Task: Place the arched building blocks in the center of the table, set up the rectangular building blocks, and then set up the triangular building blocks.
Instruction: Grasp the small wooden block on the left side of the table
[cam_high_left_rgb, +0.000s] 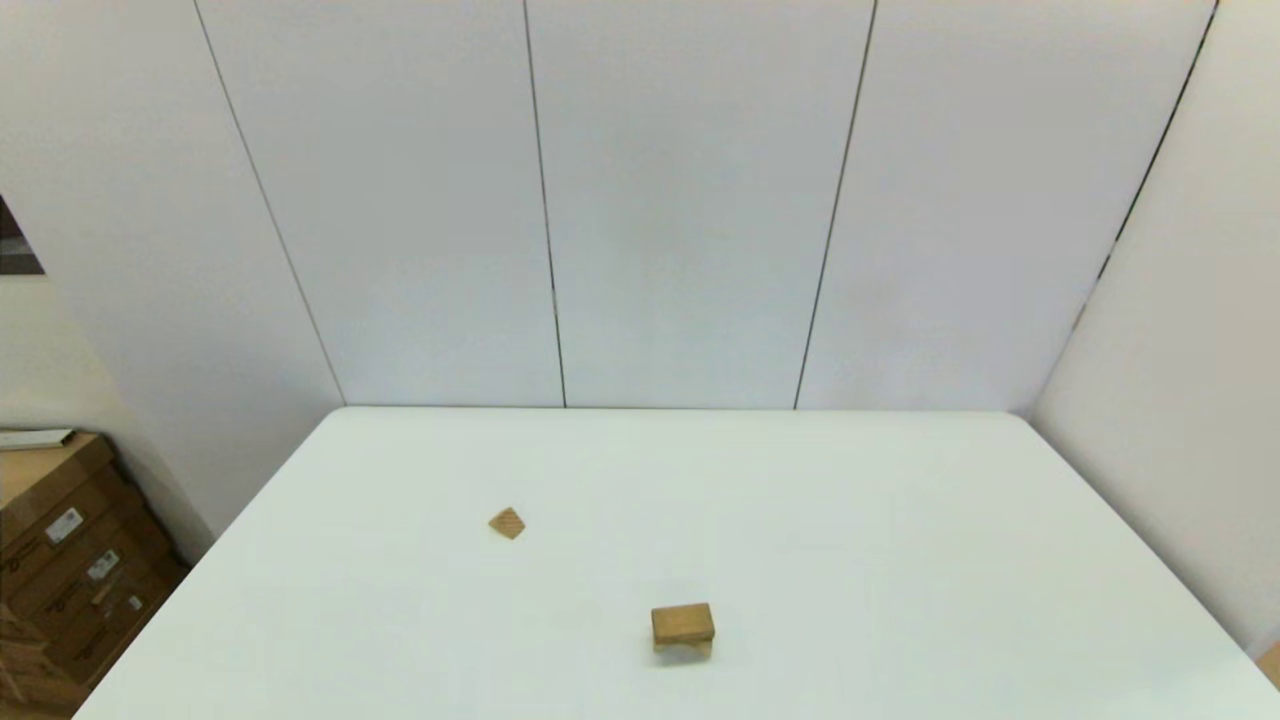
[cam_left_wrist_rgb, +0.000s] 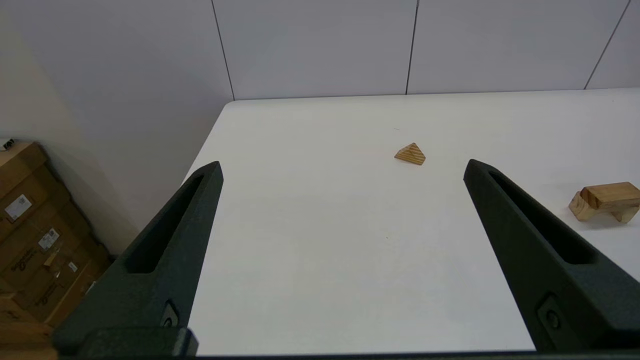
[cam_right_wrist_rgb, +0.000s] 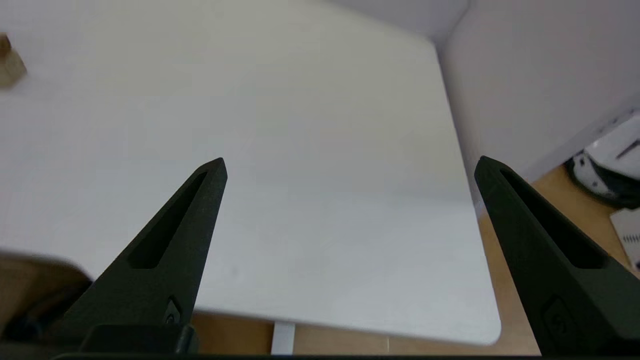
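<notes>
Head view: on the white counter (cam_high_left_rgb: 900, 520) the thin tan-brown rectangular slab (cam_high_left_rgb: 683, 622) already lies on the chunky light-wood arched block (cam_high_left_rgb: 684, 648) near centre; the small striped wooden wedge (cam_high_left_rgb: 507, 523) sits apart at about ten o'clock from them. Neither arm shows.

Left wrist view: the left gripper (cam_left_wrist_rgb: 342, 167) hangs with fingers wide apart; the wedge (cam_left_wrist_rgb: 410, 154) lies ahead, off-centre toward one o'clock, untouched. Centre over its ridge, then descend squarely.

Right wrist view: the right gripper (cam_right_wrist_rgb: 350, 165) is moving slowly over the counter's corner, fingers spread, holding nothing

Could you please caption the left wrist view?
Open left pincer above the table, facing triangular block and stacked blocks.
</notes>
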